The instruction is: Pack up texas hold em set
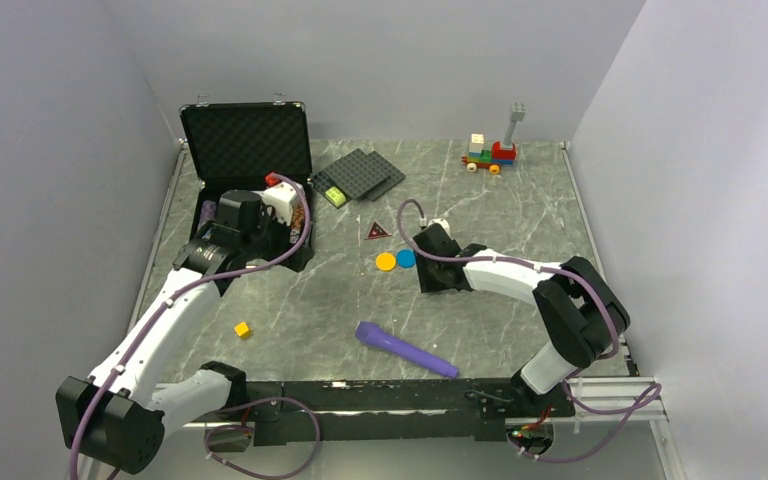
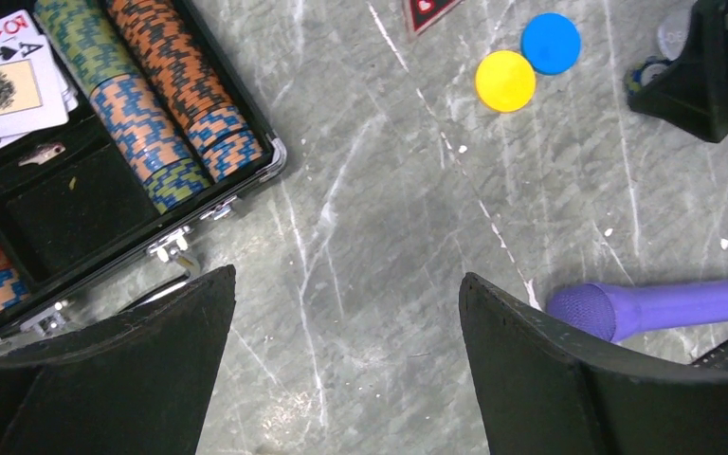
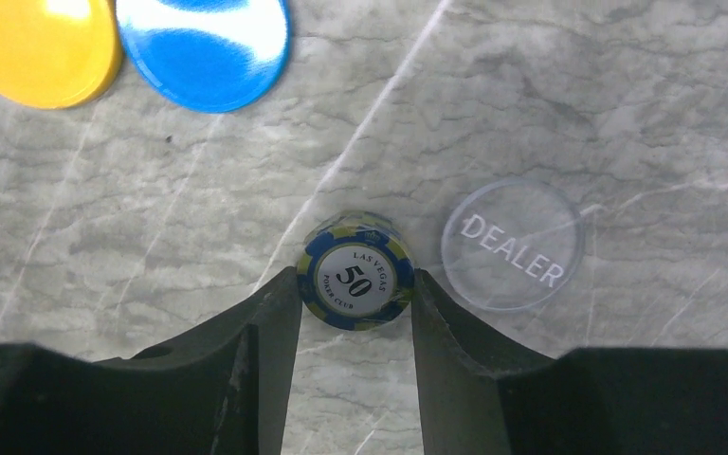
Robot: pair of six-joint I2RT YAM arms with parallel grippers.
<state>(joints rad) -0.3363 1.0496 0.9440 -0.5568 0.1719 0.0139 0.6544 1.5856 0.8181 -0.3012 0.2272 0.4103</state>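
Diffuse overhead light is seen throughout; glare is carried by the blue disc [image 3: 204,47]; the chip stack [image 3: 355,270] is rendered sharp, the jaws dark and detail-poor.

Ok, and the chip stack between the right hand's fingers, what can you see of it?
The chip stack is a short pile seen from above. Its rims are blue with yellow-green stripes, and the white top face reads LAS VEGAS 50 POKER CLUB. It looks like hard plastic or clay. It stands upright on the grey marbled table, between the right hand's fingers, which appear to press both its sides. A clear DEALER disc lies flat beside it, not touching.
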